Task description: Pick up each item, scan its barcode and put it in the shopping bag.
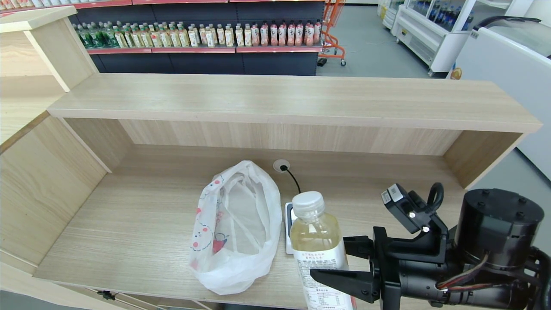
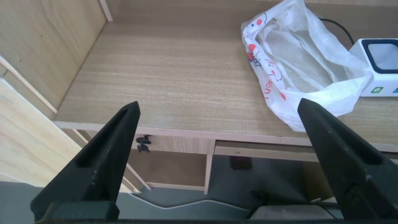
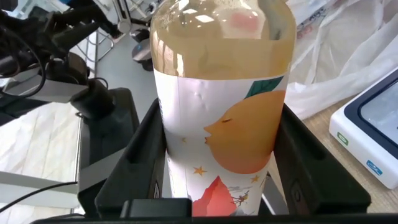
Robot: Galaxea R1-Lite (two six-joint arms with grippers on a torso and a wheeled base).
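Note:
A bottle [image 1: 319, 249] of pale yellow drink with a white cap and a white label is held upright at the counter's front edge by my right gripper [image 1: 344, 262], which is shut on its body. In the right wrist view the bottle [image 3: 224, 106] stands between the two fingers [image 3: 140, 155]. A white shopping bag [image 1: 234, 226] with red and blue prints lies open on the counter, just left of the bottle. A white barcode scanner [image 1: 289, 215] sits behind the bottle, mostly hidden. My left gripper [image 2: 221, 165] is open, in front of and above the counter's front edge; the bag [image 2: 298, 62] lies beyond it.
The wooden counter [image 1: 142, 215] has a raised back shelf [image 1: 275, 101] and side walls. A black cable [image 1: 295, 178] runs from a grommet to the scanner [image 2: 380, 59]. Bare counter lies left of the bag. Shop shelves with drinks [image 1: 198, 36] stand behind.

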